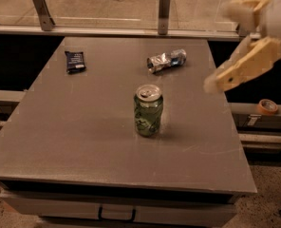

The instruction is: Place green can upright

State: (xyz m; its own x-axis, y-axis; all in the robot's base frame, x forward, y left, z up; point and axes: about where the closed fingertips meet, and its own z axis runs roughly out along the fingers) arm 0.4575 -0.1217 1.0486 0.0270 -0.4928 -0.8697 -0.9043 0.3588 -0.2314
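Note:
The green can point(148, 110) stands upright near the middle of the grey table point(74, 127), its silver top and pull tab facing up. My gripper point(230, 44) is at the upper right of the camera view, lifted well clear of the can and off to its right. Its two cream fingers point(245, 64) are spread apart and hold nothing.
A crushed silver-blue can point(166, 60) lies at the back of the table, beyond the green can. A dark snack packet point(75, 61) lies at the back left. A roll of tape point(266, 106) sits on a ledge right of the table. A glass railing runs behind.

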